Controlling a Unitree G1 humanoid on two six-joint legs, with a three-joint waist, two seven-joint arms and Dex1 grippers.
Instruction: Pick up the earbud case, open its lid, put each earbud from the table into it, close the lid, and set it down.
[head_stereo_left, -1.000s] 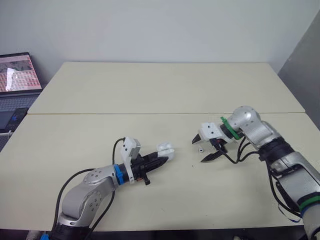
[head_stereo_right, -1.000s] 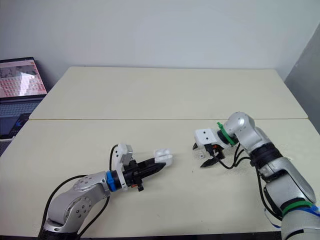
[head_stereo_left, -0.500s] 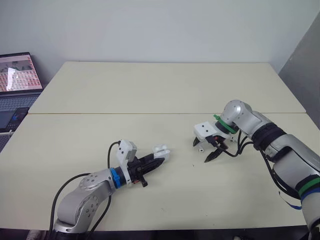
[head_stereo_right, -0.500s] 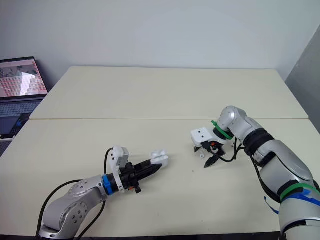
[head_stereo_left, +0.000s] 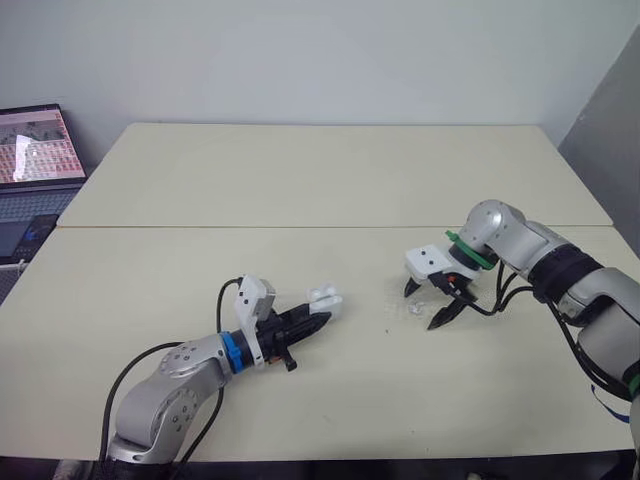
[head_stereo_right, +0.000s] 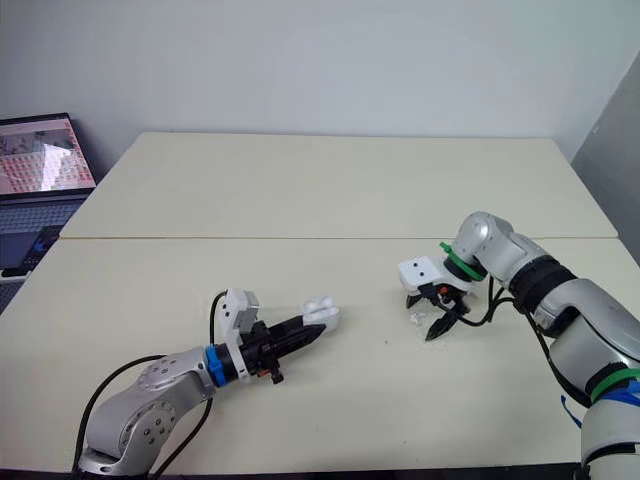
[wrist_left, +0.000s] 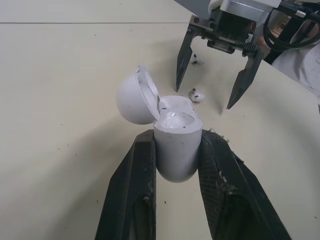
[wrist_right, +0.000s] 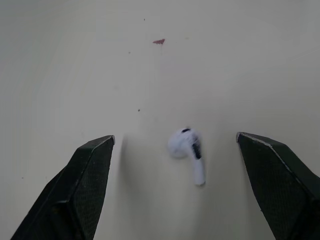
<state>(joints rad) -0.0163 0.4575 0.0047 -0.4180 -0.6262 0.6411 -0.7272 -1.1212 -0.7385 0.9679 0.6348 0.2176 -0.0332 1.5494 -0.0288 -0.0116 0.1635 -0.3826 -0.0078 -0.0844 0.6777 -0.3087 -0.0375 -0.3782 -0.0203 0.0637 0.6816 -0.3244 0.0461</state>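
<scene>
Pale cream desk (head_stereo_left: 300, 180) runs across the room under a bare light wall, and an open laptop (head_stereo_left: 38, 145) sits off its edge at about 10 o'clock. Toward 7 o'clock from the desk's middle, the left tool (wrist_left: 176, 135) is clamped on the white earbud case (wrist_left: 175, 150), one black finger pressed on each side of its body. The case is held upright just above the desk. Its lid (wrist_left: 134, 97) is swung open and leans back to one side, so the hollow inside shows. At roughly 3 o'clock from the case, a short way off, one white earbud (wrist_right: 187, 150) lies flat on the desk. The right tool (head_stereo_left: 420, 309) hangs over it with its fingers spread wide. One fingertip points down on either side of the earbud, and neither touches it.
</scene>
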